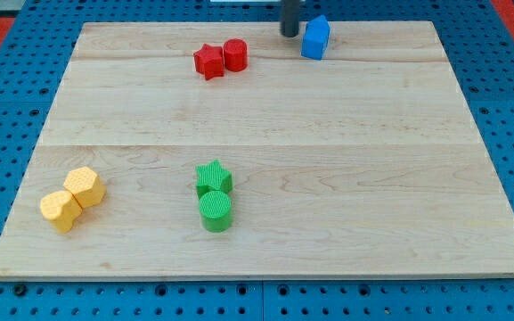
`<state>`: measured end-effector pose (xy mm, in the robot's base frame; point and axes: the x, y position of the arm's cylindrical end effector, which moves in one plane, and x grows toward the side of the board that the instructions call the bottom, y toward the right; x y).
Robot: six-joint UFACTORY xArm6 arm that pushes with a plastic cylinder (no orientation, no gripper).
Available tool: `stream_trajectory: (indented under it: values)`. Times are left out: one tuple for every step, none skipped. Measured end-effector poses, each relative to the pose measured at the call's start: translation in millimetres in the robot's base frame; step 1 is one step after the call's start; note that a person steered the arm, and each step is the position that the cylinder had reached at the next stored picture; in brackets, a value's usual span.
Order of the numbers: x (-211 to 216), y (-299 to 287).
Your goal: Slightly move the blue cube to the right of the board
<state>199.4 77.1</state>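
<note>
The blue cube (pixel 315 37) stands near the view's top edge of the wooden board (pixel 346 134), a little right of centre. My tip (pixel 289 34) is the lower end of a dark rod that comes down from the view's top. It sits just left of the blue cube, very close to it; I cannot tell if they touch.
A red star (pixel 209 61) and a red cylinder (pixel 235 54) touch each other left of my tip. A green star (pixel 214 177) and a green cylinder (pixel 216 210) sit at lower centre. Two yellow blocks (pixel 85 185) (pixel 61 210) lie at the lower left. Blue pegboard surrounds the board.
</note>
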Motion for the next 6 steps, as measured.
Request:
stream_trajectory:
  values:
    - [-4.9,36.4]
    - [-3.4,-4.8]
    - [-3.0,-51.5]
    - [14.2,-68.5]
    - [17.5,-18.1]
    - [28.4,11.1]
